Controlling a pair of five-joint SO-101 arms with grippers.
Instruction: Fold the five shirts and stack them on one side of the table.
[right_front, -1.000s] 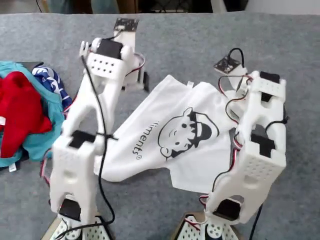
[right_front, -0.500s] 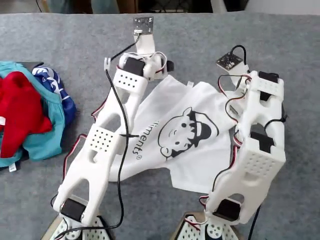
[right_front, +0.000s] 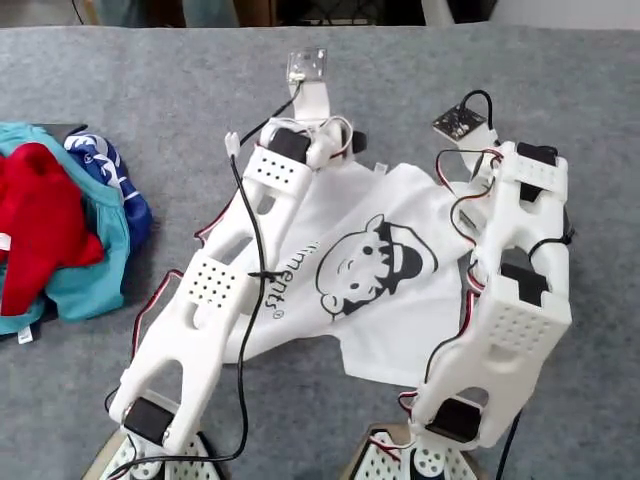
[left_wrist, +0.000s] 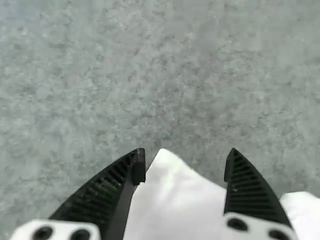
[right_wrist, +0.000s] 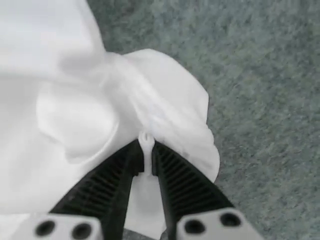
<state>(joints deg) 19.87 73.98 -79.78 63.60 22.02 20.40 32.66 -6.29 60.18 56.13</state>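
Observation:
A white shirt (right_front: 380, 300) with a cartoon face print lies crumpled in the middle of the grey table. My left gripper (left_wrist: 186, 161) is open at the shirt's far corner (left_wrist: 172, 195), which pokes up between its two fingers. In the high view, the left arm (right_front: 250, 230) stretches diagonally over the shirt's left part to that corner. My right gripper (right_wrist: 146, 150) is shut on a pinched fold of the white shirt (right_wrist: 150, 90) at its right edge, under the right arm (right_front: 520, 250).
A pile of shirts lies at the table's left edge: a red one (right_front: 35, 215) on a teal one (right_front: 95, 270), with a blue patterned one (right_front: 110, 170) beside them. Bare grey table (right_front: 450, 60) stretches beyond the white shirt.
The left arm has swung right and farther out, from beside the shirt's left edge to its far corner. The right arm and the shirt have stayed still.

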